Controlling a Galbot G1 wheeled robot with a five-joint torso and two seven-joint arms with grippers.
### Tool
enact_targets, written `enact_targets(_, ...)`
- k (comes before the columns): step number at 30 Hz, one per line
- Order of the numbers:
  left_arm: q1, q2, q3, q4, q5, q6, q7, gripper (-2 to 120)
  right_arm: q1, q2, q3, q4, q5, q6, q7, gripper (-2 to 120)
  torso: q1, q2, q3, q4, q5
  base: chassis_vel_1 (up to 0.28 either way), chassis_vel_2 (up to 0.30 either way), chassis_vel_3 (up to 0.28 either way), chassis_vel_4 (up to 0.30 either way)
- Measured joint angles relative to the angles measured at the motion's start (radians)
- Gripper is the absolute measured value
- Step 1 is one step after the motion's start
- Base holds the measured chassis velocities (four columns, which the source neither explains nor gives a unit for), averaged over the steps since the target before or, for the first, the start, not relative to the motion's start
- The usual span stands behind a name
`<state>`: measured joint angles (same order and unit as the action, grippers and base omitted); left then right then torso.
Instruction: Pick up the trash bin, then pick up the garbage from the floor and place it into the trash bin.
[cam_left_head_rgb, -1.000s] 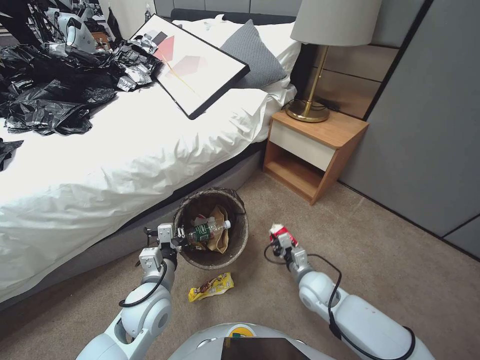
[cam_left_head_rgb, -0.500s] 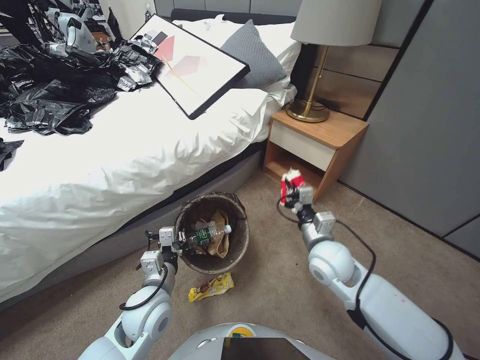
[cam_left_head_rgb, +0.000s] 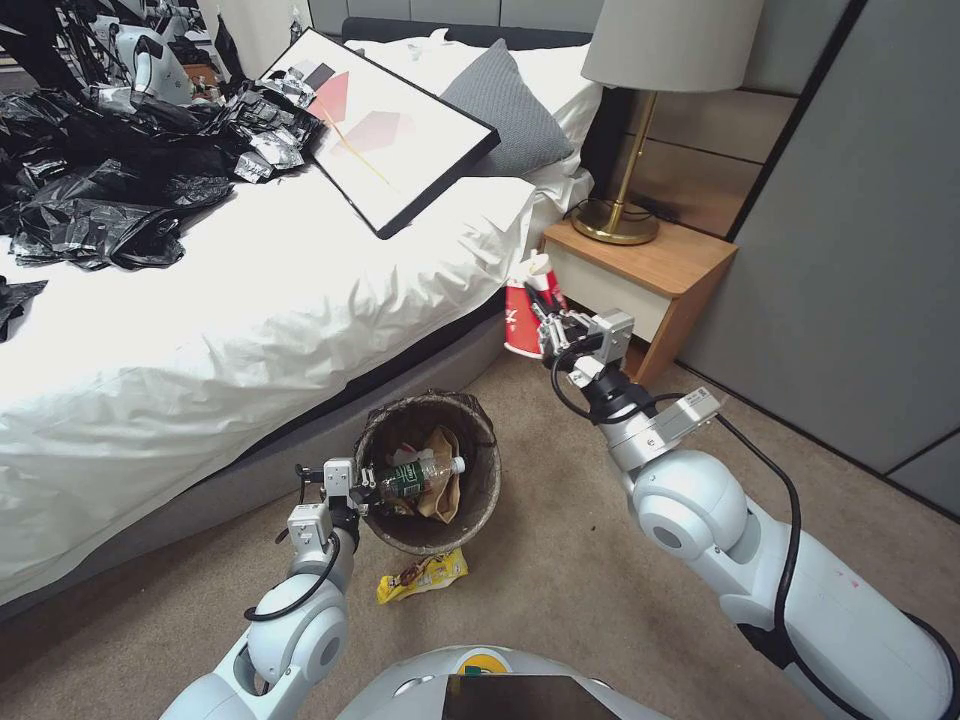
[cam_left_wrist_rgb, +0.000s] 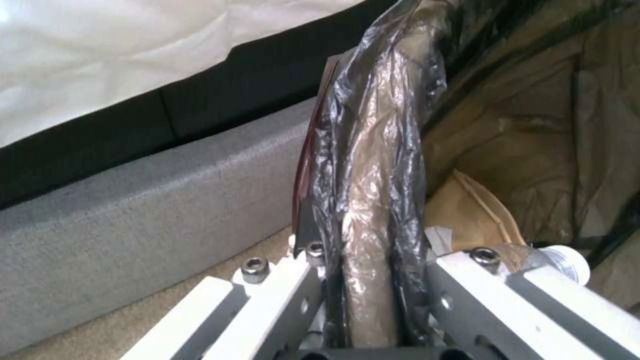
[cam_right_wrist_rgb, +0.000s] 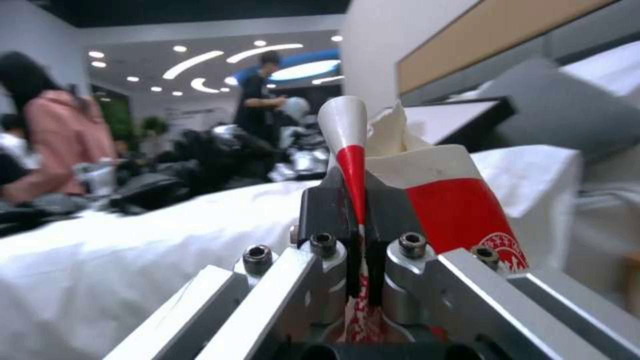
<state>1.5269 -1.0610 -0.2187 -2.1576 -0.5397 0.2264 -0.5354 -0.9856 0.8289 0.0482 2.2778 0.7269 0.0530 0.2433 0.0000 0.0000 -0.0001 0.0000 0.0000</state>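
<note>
— Left pincer (cam_left_head_rgb: 358, 489), lower left of centre, is clamped on the crinkly bag-lined rim of the trash bin (cam_left_head_rgb: 470, 510), holding it beside the bed (cam_left_head_rgb: 250, 320).
— And right of it?
— Right pincer (cam_left_head_rgb: 541, 308), mid-frame, pinches a crushed red-and-white paper cup (cam_left_head_rgb: 520, 312), stiff and creased. Carrying step, I'd judge; next it needs lowering over the bin's mouth. A glossy yellow wrapper (cam_left_head_rgb: 422, 574) lies on the carpet.

lined bin (cam_left_head_rgb: 428, 475) part-filled, red cup (cam_left_head_rgb: 522, 310) aloft
</note>
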Motion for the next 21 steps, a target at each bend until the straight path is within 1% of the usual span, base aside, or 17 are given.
enact_targets(1,0.000,-0.001,0.000,-0.001,0.000,0.002,0.000,0,0.033,-0.009,-0.060,0.001,0.039,0.023,-0.067,0,0.000,0.000,0.000,0.0001,0.0000,0.000,0.000,0.000,0.000)
enact_targets(2,0.000,-0.001,0.000,-0.001,0.000,0.002,0.000,0,0.033,-0.009,-0.060,0.001,0.039,0.023,-0.067,0,0.000,0.000,0.000,0.0001,0.0000,0.000,0.000,0.000,0.000)
enact_targets(3,0.000,-0.003,0.002,-0.005,-0.001,0.004,-0.001,0,0.063,-0.015,-0.130,0.001,0.059,0.033,-0.091,0,0.000,0.000,0.000,0.0000,0.0000,0.000,0.000,0.000,0.000)
enact_targets(6,-0.003,-0.005,0.003,-0.008,-0.001,0.007,-0.002,0,0.104,-0.016,-0.229,-0.007,0.075,0.040,-0.102,0,0.000,0.000,0.000,0.0002,-0.0001,0.000,0.000,0.000,0.000)
enact_targets(7,-0.003,-0.005,0.003,-0.008,-0.001,0.007,-0.002,0,0.104,-0.016,-0.229,-0.007,0.075,0.040,-0.102,0,0.000,0.000,0.000,0.0002,-0.0001,0.000,0.000,0.000,0.000)
enact_targets(9,-0.004,-0.005,0.003,-0.011,-0.002,0.008,-0.002,0,0.120,-0.013,-0.283,-0.015,0.075,0.040,-0.103,0,0.000,0.000,0.000,0.0001,-0.0001,0.000,0.000,0.000,0.000)
enact_targets(10,-0.004,-0.005,0.003,-0.011,-0.002,0.008,-0.002,0,0.120,-0.013,-0.283,-0.015,0.075,0.040,-0.103,0,0.000,0.000,0.000,0.0001,-0.0001,0.000,0.000,0.000,0.000)
enact_targets(11,-0.005,-0.005,0.000,-0.013,-0.002,0.008,-0.003,0,0.123,-0.009,-0.323,-0.023,0.070,0.040,-0.103,0,0.000,0.000,0.000,0.0001,0.0000,0.000,0.000,0.000,0.000)
enact_targets(13,-0.005,-0.005,-0.003,-0.015,-0.003,0.009,-0.003,0,0.120,-0.005,-0.366,-0.035,0.050,0.040,-0.103,0,0.000,0.000,0.000,0.0002,-0.0001,0.000,0.000,0.000,0.000)
enact_targets(21,-0.007,-0.008,-0.006,-0.017,-0.004,0.009,-0.003,0,0.086,-0.003,-0.439,-0.064,-0.009,0.040,-0.105,0,0.000,0.000,0.000,0.0001,-0.0001,0.000,0.000,0.000,0.000)
